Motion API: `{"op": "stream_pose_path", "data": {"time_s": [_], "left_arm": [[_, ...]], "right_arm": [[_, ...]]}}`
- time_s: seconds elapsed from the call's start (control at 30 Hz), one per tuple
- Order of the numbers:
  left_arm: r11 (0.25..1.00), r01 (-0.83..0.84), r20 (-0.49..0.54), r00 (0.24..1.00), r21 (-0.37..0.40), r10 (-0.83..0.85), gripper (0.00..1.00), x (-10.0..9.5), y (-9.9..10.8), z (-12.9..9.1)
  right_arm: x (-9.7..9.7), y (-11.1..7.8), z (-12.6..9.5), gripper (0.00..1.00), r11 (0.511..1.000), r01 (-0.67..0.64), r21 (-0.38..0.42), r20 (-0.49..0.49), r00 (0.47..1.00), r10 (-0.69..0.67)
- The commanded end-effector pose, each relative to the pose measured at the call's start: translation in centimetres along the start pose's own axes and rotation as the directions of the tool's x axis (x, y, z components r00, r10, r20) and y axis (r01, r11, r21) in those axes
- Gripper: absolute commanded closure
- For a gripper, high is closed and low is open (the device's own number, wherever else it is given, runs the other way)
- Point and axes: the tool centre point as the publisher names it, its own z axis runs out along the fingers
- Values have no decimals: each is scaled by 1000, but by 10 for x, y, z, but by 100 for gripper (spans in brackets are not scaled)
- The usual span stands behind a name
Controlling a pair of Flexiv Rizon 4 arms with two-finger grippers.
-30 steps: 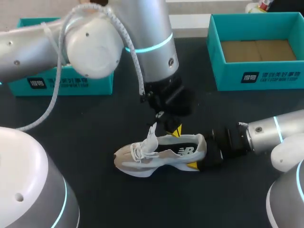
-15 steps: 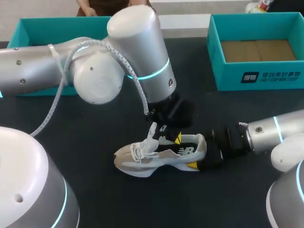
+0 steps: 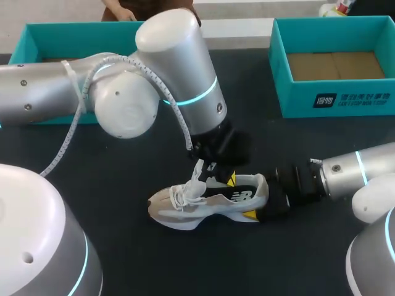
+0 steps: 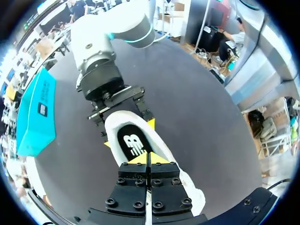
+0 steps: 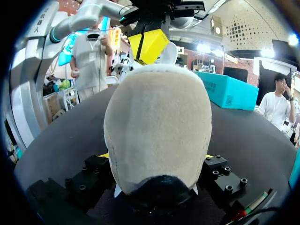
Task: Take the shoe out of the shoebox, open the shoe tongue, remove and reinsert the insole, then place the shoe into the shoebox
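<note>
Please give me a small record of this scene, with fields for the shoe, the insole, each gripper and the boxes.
shoe: upright on the black table, outside both boxes, toe toward my left
insole: inside the shoe
right gripper: shut on the heel
left gripper: at the shoe's opening, fingers together; any grip hidden
right shoebox: teal, open, empty
left shoebox: teal, partly behind my left arm

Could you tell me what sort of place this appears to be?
Likely a robot test bench: left arm and right arm meet at a shoe on a black table, teal shoeboxes behind.
</note>
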Motion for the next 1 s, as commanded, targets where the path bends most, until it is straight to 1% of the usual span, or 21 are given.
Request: {"op": "stream_pose_path", "data": {"time_s": [0.03, 0.1, 0.13, 0.2, 0.27, 0.33, 0.5, 0.67, 1.0], "left_arm": [[994, 92, 68, 994, -57, -88, 100, -3, -14, 23], [993, 97, 79, 993, -73, -91, 100, -7, -13, 30], [993, 94, 40, 995, -65, -91, 100, -9, -12, 33], [993, 93, 45, 995, -69, -90, 100, -11, -11, 37], [994, 93, -9, 996, -56, -94, 100, -13, -10, 40], [993, 100, 10, 995, -68, -100, 100, -14, -8, 44], [989, 116, -11, 993, -87, -117, 100, -13, -2, 54], [987, 127, -43, 990, -96, -131, 100, -7, 4, 57], [984, 153, -110, 981, -89, -162, 100, 14, 15, 57]], "right_arm": [[0, -2, 3, 100, 1000, 0, 5, 0, 1000, 0], [0, -2, 3, 100, 1000, 0, 5, 0, 1000, 0], [0, -2, 3, 100, 1000, 0, 5, 0, 1000, 0], [0, -2, 3, 100, 1000, 0, 5, 0, 1000, 0], [0, -2, 3, 100, 1000, 0, 5, 0, 1000, 0], [0, -2, 3, 100, 1000, 0, 5, 0, 1000, 0], [0, -2, 3, 100, 1000, 0, 5, 0, 1000, 0], [0, -2, 3, 100, 1000, 0, 5, 0, 1000, 0], [0, -2, 3, 100, 1000, 0, 5, 0, 1000, 0]]}}
